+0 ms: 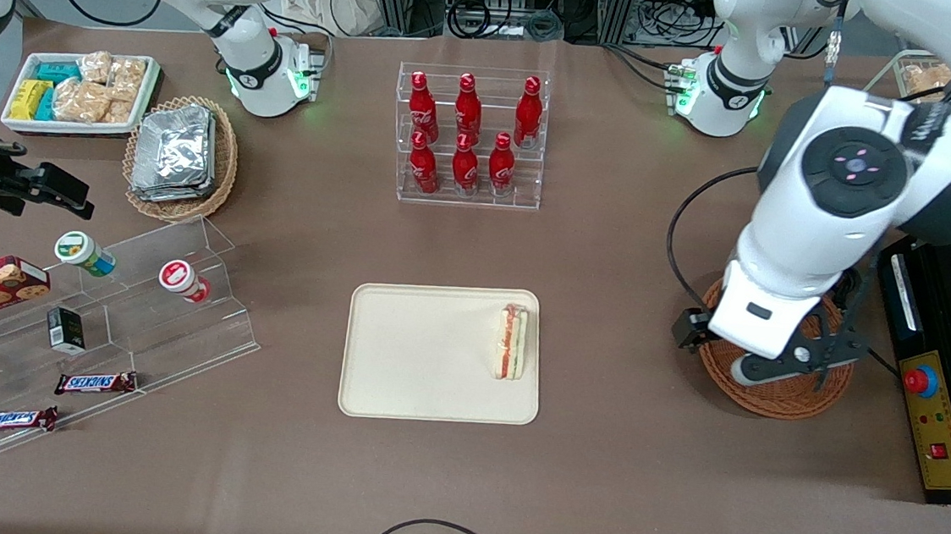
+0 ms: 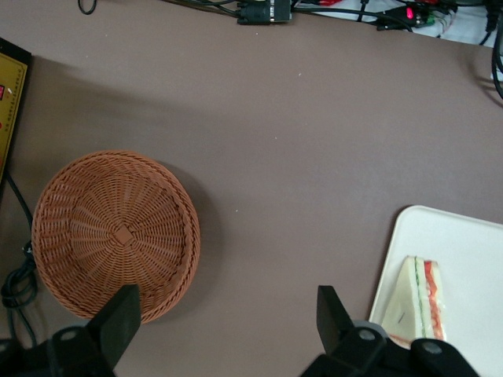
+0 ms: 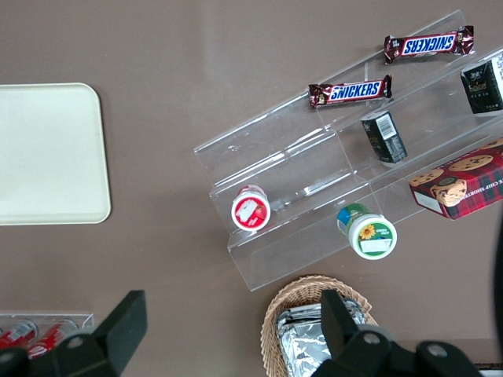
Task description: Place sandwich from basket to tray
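The sandwich point(image 1: 511, 342) lies on the cream tray point(image 1: 417, 356), near the tray edge that faces the working arm's end of the table. The reddish-brown basket point(image 1: 779, 399) sits toward the working arm's end and is empty. My left gripper point(image 1: 765, 366) hangs high over the basket, partly hidden under the arm, open and empty. In the left wrist view the gripper point(image 2: 226, 314) is open above bare table between the basket point(image 2: 114, 232) and the tray point(image 2: 471, 251), which holds the sandwich point(image 2: 420, 302). The tray's other end shows in the right wrist view point(image 3: 47, 157).
A clear rack of red bottles point(image 1: 469, 135) stands farther from the camera than the tray. A black machine with a red button point(image 1: 921, 380) sits beside the basket. A tan basket of foil packs point(image 1: 180, 155), a white snack tray point(image 1: 78, 91) and a clear stepped stand point(image 1: 124, 316) lie toward the parked arm's end.
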